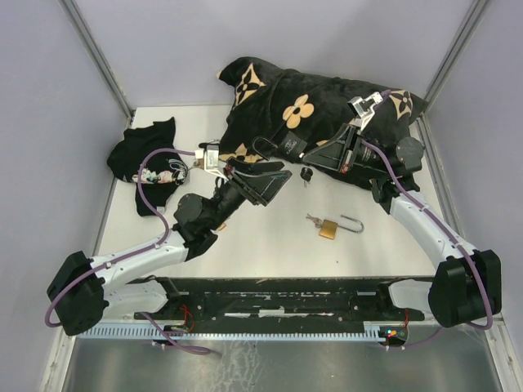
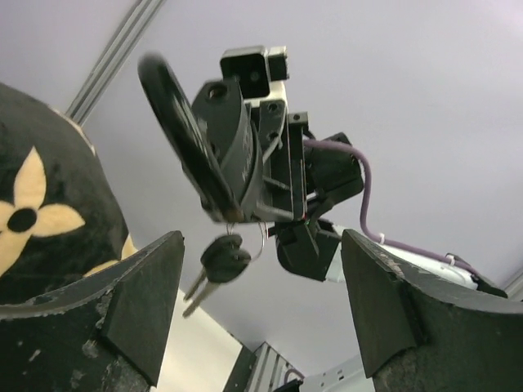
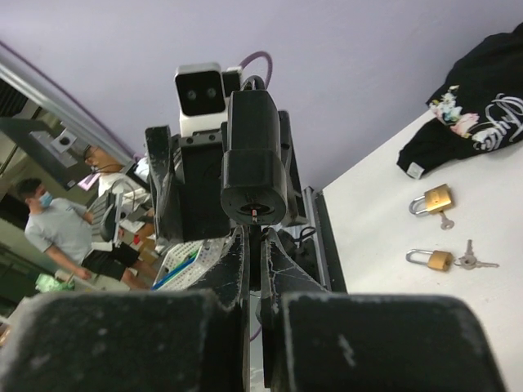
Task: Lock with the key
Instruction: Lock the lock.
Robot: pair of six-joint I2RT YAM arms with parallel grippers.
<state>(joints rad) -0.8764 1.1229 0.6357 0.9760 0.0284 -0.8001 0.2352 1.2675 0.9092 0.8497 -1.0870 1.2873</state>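
1. The right gripper is the nearer arm to the key. The left gripper's jaws stand wide with nothing between them.
2. The black-headed metal key (image 2: pixel 219 263) dangles free at 9 o'clock of the jaws' midpoint in the left wrist view. Its blade slants toward 7 o'clock. The top view puts it just past the tips, at 3 o'clock.
3. The black round-bodied padlock (image 2: pixel 233 151) hangs above the key, at 12 o'clock.
4. The right gripper (image 1: pixel 315 152) is pinched tight on another key in that padlock.
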